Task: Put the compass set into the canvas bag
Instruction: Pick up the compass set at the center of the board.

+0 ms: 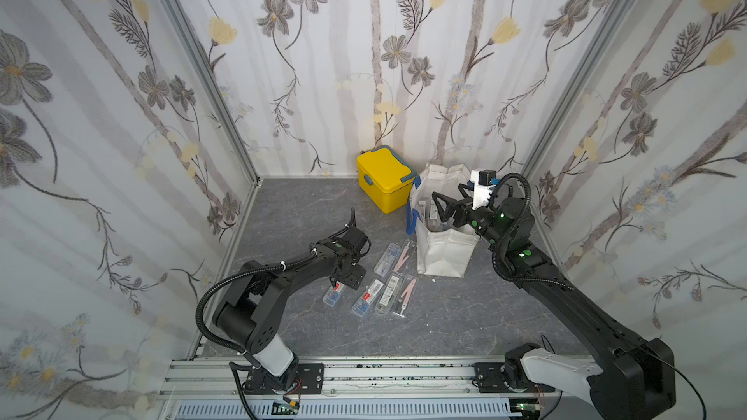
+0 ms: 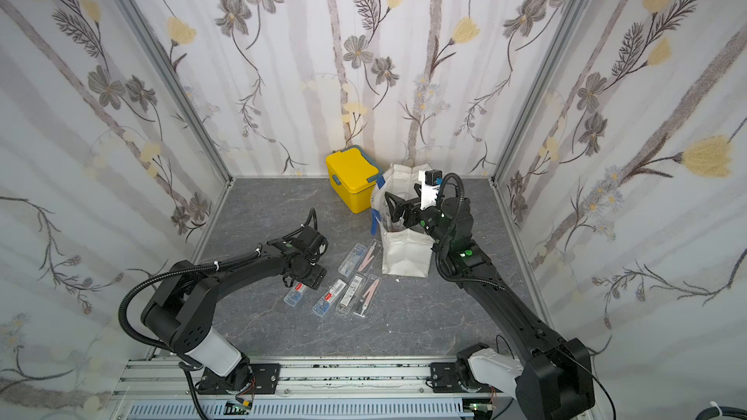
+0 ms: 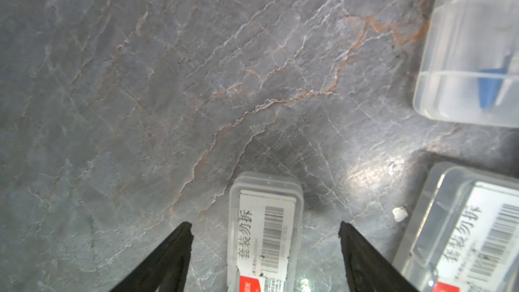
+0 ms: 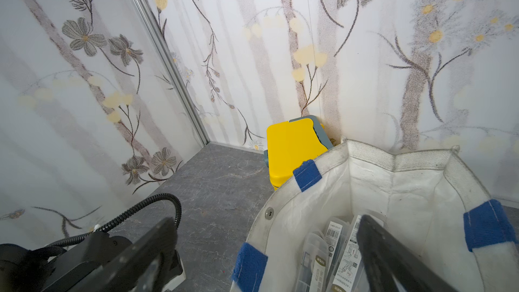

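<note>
At the left, the left gripper (image 3: 264,224) points straight down over a compass set (image 1: 334,294), a small clear plastic case with a red-and-white barcode label lying flat on the grey stone-patterned surface (image 1: 307,212). Its fingers (image 3: 168,259) are released, standing on either side of the case's narrow width with a gap on both sides, touching nothing. The case looks light, rigid and smooth, so I judge it could slip if pinched at its glossy lid edges. Squeezing across the short sides near the middle, low against the surface, seems the safest hold, but not so hard that the thin shell cracks. Just to the right, more packaged sets (image 1: 388,294) lie close together, two of them with pink compasses. Farther back stands the yellow lidded box (image 1: 384,179), and beside it the canvas bag (image 1: 442,252), upright and open, with several packs (image 4: 331,248) already inside. Over its mouth hangs the right gripper (image 1: 439,207), fingers spread wide and empty.
</note>
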### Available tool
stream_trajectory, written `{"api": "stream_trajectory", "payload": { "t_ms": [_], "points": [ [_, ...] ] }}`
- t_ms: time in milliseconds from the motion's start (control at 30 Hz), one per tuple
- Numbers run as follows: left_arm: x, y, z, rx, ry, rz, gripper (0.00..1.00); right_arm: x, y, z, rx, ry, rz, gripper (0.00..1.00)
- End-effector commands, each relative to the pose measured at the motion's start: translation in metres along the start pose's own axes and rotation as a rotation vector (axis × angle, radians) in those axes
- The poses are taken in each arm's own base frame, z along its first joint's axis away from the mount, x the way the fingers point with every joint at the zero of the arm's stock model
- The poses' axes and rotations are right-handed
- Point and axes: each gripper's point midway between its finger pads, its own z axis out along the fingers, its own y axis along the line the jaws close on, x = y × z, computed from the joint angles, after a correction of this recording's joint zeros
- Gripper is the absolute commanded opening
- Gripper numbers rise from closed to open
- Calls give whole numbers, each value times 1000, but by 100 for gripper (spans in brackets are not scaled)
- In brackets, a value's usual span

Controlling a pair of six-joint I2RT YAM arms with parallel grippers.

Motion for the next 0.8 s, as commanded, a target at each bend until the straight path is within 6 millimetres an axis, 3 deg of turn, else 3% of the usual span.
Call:
{"api": "stream_trajectory", "payload": {
  "t_ms": [0, 400, 767],
  "points": [
    [4, -1, 0, 7, 20, -7, 78, -10, 2, 1, -4, -31, -1, 100],
    [20, 8, 18, -23, 134, -32, 72, -11, 6, 2, -9, -33, -6, 100],
    [24, 6, 24, -13, 168, -16, 48, -14, 7, 4, -9, -40, -14, 100]
  ]
}}
